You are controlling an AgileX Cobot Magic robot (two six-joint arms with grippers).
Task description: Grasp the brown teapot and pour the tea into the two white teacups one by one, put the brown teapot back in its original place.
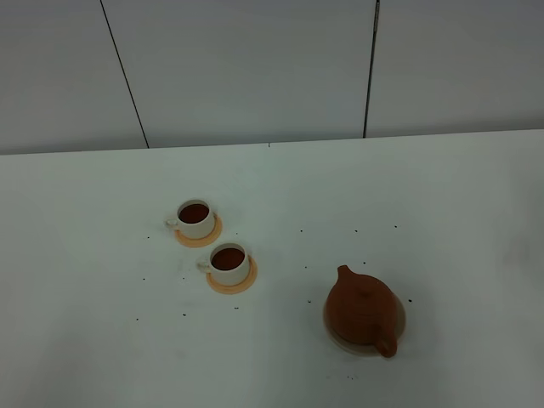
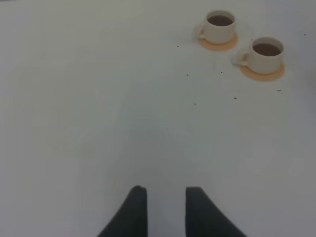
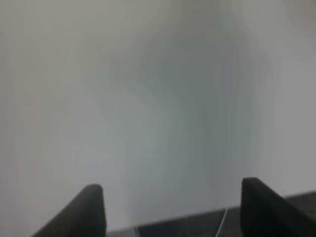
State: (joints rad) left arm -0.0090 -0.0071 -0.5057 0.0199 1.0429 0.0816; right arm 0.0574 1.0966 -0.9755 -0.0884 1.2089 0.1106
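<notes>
The brown teapot (image 1: 361,310) stands upright on the beige coaster (image 1: 399,327) at the right front of the table, its spout toward the cups. The two white teacups (image 1: 195,218) (image 1: 229,263) sit on orange-tan saucers at the left centre, both holding dark tea. They also show in the left wrist view (image 2: 219,27) (image 2: 265,55). My left gripper (image 2: 166,190) hovers over bare table well short of the cups, its jaws a little apart and empty. My right gripper (image 3: 170,185) is wide open and empty over blurred white table. Neither gripper shows in the exterior view.
Small dark specks (image 1: 302,230) are scattered over the white table (image 1: 442,204) around the cups and teapot. A grey panelled wall (image 1: 255,68) runs behind the table. A dark strip (image 3: 197,222) lies along one edge of the right wrist view.
</notes>
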